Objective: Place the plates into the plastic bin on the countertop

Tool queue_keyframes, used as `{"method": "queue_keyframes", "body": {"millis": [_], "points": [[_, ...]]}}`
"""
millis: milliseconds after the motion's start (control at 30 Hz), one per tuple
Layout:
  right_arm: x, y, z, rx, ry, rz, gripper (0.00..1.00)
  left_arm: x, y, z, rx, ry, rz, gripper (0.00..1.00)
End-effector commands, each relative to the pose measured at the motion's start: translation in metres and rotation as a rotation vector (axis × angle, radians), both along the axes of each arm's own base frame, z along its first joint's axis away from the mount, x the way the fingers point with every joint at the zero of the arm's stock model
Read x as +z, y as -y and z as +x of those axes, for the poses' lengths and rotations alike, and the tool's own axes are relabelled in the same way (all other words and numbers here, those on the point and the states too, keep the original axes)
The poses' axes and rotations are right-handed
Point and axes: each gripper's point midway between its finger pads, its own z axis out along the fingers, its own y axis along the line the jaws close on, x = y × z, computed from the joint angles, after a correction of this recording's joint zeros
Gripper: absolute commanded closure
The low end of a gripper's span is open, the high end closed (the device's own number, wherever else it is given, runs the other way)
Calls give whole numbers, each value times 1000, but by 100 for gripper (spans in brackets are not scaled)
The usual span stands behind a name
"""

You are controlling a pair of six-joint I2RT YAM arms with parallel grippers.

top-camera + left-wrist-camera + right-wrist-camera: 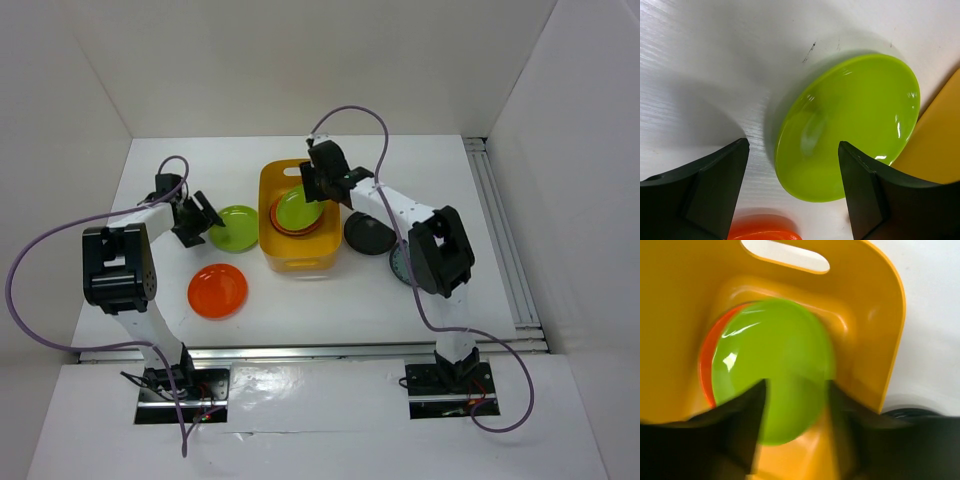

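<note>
- Lime plate [850,125] on surface [715,60]: looks light, stiff, glossy-slick; grip the rim.
- Left jaws wide above it; right jaws parted above bin [880,340].

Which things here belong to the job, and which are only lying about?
Job: plastic bin; green plate inside it; loose green plate; orange plate; black plate.
Not the job: purple cables; metal rail.

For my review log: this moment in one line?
left gripper open over loose green plate | right gripper open above bin | binned green plate atop orange plate
</note>
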Motion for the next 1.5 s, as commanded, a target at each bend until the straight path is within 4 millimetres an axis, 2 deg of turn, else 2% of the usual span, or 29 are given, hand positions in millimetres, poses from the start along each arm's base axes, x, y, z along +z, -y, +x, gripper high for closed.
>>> {"method": "queue_keyframes", "body": {"millis": [0, 33, 67, 167, 233, 267, 333, 400, 433, 500, 533, 633, 667, 700, 733, 767, 800, 867, 967, 1000, 1067, 1100, 1167, 1200, 1233, 1267, 1333, 1367, 1467], "points": [[38, -23, 2, 49, 65, 48, 34, -2, 6, 0, -41, 18, -9, 15], [45, -28, -2, 65, 78, 48, 24, -2, 6, 0, -41, 18, -9, 15], [56, -29, 0, 65, 97, 61, 0, -5, 6, -3, -41, 9, -10, 15], [95, -49, -5, 119, 161, 114, 0, -4, 6, -1, -41, 19, -8, 15], [117, -68, -18, 169, 191, 136, 0, -4, 6, -1, -41, 19, -8, 15], [140, -74, -21, 180, 223, 160, 0, -7, 6, -4, -41, 10, -10, 19], [160, -83, -31, 207, 246, 171, 0, -7, 10, -4, -51, 10, -10, 22], [185, -82, -31, 207, 284, 198, 0, -10, 10, -7, -58, 2, -7, 30], [189, -87, -35, 217, 290, 206, 0, -11, 11, -7, -61, 0, 5, 30], [217, -82, -41, 216, 331, 236, 0, -17, 10, -13, -64, -12, 16, 30], [232, -77, -46, 216, 353, 252, 0, -18, 8, -13, -59, -13, 25, 41], [248, -70, -52, 205, 378, 265, 0, -25, 5, -19, -47, -35, 43, 49], [257, -67, -52, 195, 399, 275, 0, -25, 3, -19, -41, -36, 53, 62], [270, -62, -57, 194, 417, 289, 0, -25, 3, -19, -41, -36, 53, 70], [269, -61, -59, 194, 415, 287, 0, -25, 1, -19, -37, -38, 61, 78], [275, -58, -61, 194, 424, 293, 0, -26, 2, -21, -37, -47, 59, 82], [288, -55, -65, 189, 443, 320, 0, -24, 0, -18, -32, -39, 69, 86], [289, -48, -65, 178, 447, 320, 0, -24, -1, -21, -29, -60, 74, 99], [297, -42, -69, 169, 461, 325, 0, -12, -15, -23, 30, -62, 122, 100], [303, -35, -68, 159, 472, 330, 0, 0, -19, -17, 61, -43, 130, 100], [301, -33, -67, 150, 467, 322, 0, 30, -29, -13, 101, 11, 158, 100], [304, -25, -66, 131, 474, 319, 0, 42, -35, -13, 129, 22, 168, 100], [300, -10, -61, 94, 461, 307, 0, 91, -39, 0, 152, 126, 178, 100], [303, -2, -59, 80, 463, 304, 0, 107, -39, 3, 154, 155, 181, 100], [304, 11, -54, 53, 461, 314, 0, 131, -35, 12, 138, 218, 159, 100], [295, 18, -53, 41, 441, 296, 0, 147, -29, 17, 119, 259, 136, 100], [297, 41, -50, -3, 446, 296, 0, 172, -11, 25, 41, 319, 61, 100], [290, 49, -48, -24, 434, 295, 0, 180, -3, 29, 13, 346, 42, 100], [291, 86, -43, -103, 438, 301, 0, 213, 28, 29, -89, 450, 27, 100]]}}
